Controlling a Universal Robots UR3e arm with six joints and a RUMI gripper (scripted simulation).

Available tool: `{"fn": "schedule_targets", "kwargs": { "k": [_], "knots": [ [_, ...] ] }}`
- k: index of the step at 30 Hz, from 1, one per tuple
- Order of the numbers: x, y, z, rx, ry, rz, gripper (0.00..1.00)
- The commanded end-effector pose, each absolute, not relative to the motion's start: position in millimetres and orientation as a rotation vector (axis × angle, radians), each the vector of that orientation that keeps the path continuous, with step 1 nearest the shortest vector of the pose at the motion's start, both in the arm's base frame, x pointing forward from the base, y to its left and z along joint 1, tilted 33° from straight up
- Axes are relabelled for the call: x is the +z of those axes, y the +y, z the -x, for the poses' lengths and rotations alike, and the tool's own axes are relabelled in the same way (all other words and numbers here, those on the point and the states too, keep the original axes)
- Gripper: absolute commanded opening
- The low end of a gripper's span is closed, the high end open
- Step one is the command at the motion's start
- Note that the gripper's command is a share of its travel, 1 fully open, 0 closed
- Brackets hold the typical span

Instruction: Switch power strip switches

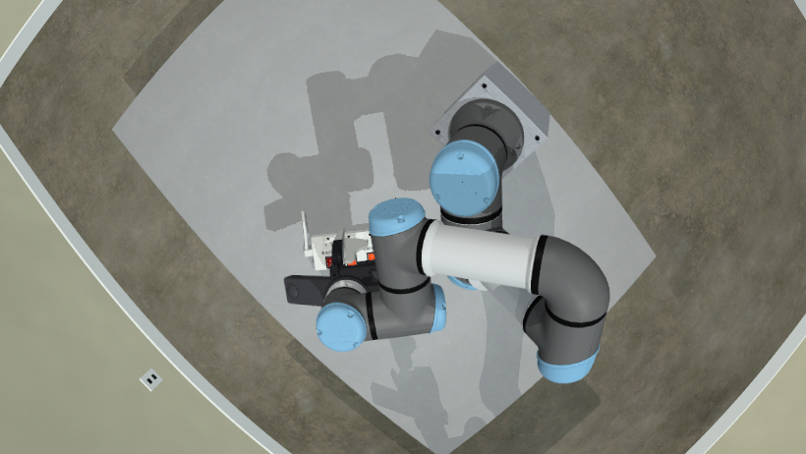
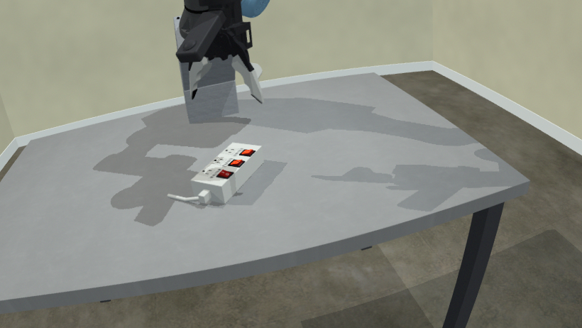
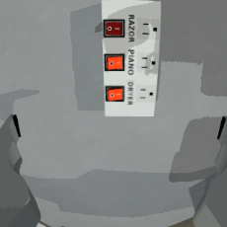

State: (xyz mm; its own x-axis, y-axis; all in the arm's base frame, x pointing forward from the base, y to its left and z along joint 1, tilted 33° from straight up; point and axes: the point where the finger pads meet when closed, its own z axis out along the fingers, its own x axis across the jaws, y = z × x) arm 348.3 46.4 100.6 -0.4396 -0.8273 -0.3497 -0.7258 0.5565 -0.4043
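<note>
A white power strip lies face up on the grey table, its cable stub toward the front left. In the wrist view the strip shows three red rocker switches. The RAZOR switch is dark red. The PIANO switch and the DRYER switch are bright orange-red. My gripper is open and empty, well above the strip's far end. Its fingertips stand at the left and right edges of the wrist view. In the top view the arm hides most of the strip.
The arm's base is bolted at the far side of the table. The table's front edge curves, with a dark leg at the right. A wall outlet sits beyond the table.
</note>
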Motion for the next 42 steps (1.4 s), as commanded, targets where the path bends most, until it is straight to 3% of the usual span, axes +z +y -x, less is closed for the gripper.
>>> {"fn": "schedule_targets", "kwargs": {
  "k": [1,42],
  "knots": [
    [108,45,-344,-0.256,2.274,1.249,1.00],
    [123,44,-335,-0.256,2.274,1.249,1.00]
  ]
}}
